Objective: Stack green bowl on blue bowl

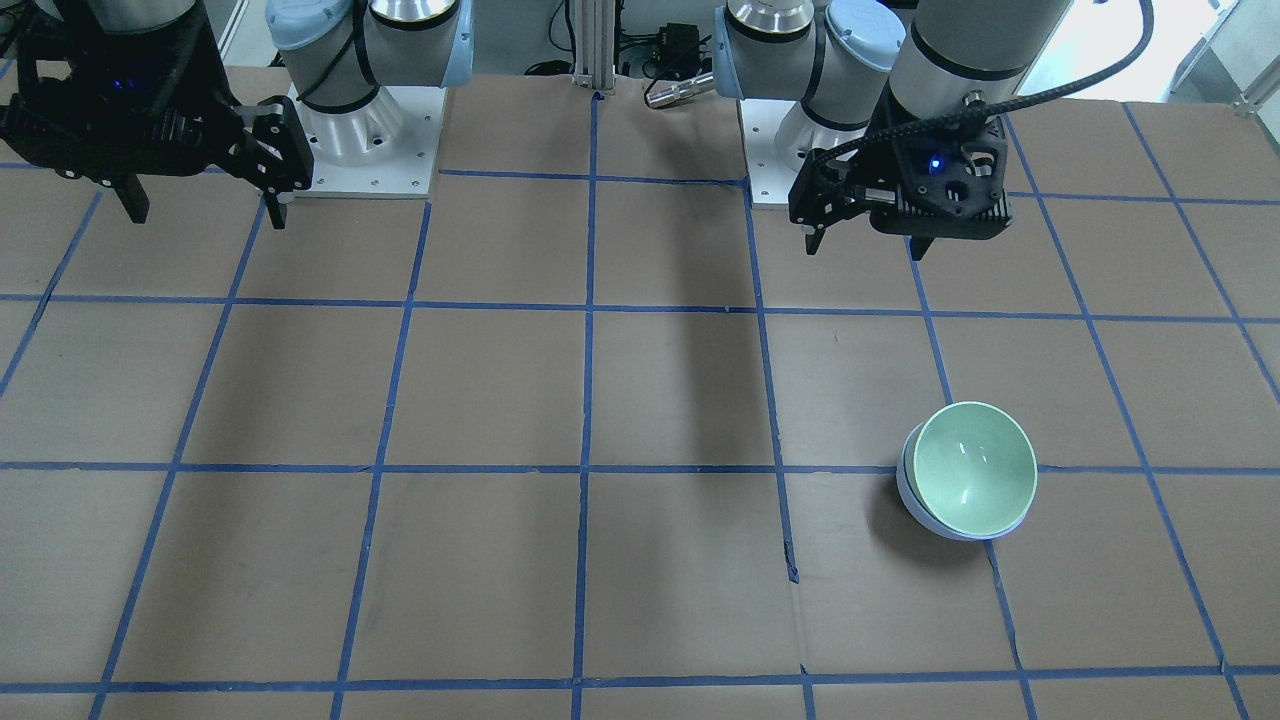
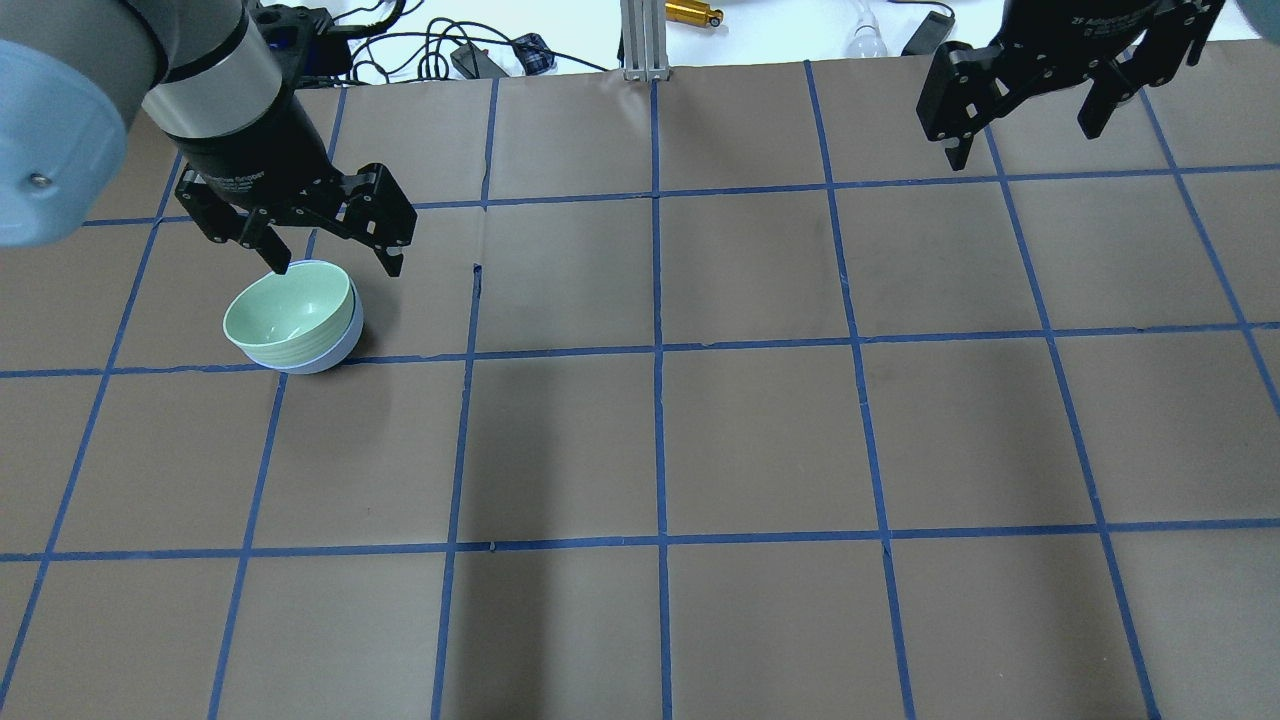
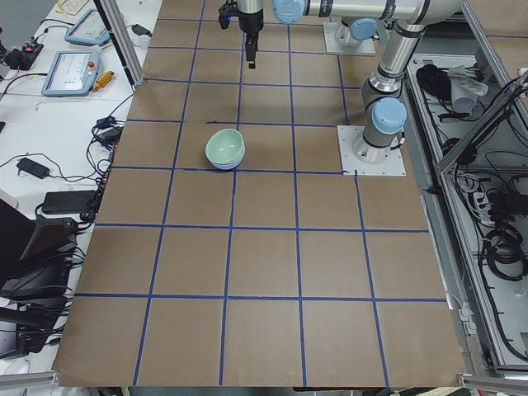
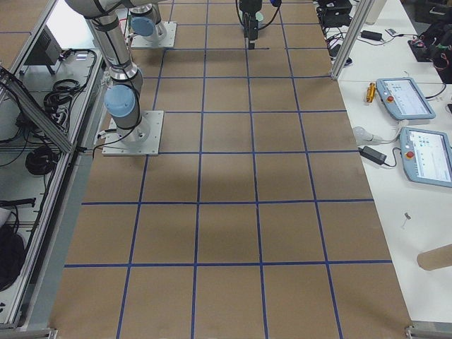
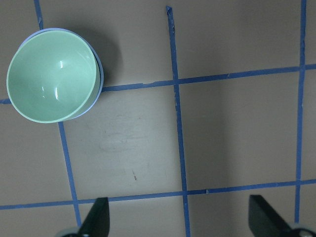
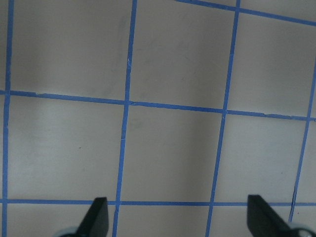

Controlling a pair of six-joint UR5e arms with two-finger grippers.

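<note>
The green bowl [image 2: 285, 312] sits nested inside the blue bowl [image 2: 338, 348] on the table's left half, slightly tilted. Only the blue bowl's rim and lower wall show around it. The stack also shows in the front view, green bowl [image 1: 975, 465] in blue bowl [image 1: 912, 503], and in the left wrist view, green bowl [image 5: 49, 76] in blue bowl [image 5: 100, 74]. My left gripper [image 2: 335, 265] is open and empty, raised just behind the stack and clear of it; it also shows in the front view [image 1: 866, 245]. My right gripper [image 2: 1022, 145] is open and empty, high over the far right of the table.
The table is brown board with a blue tape grid [image 2: 655, 350]. The arm bases [image 1: 365, 140] stand at the robot's edge. An aluminium post [image 2: 640, 40] and cables [image 2: 470, 55] lie beyond the far edge. A small tear in the tape shows near the stack [image 2: 477, 270].
</note>
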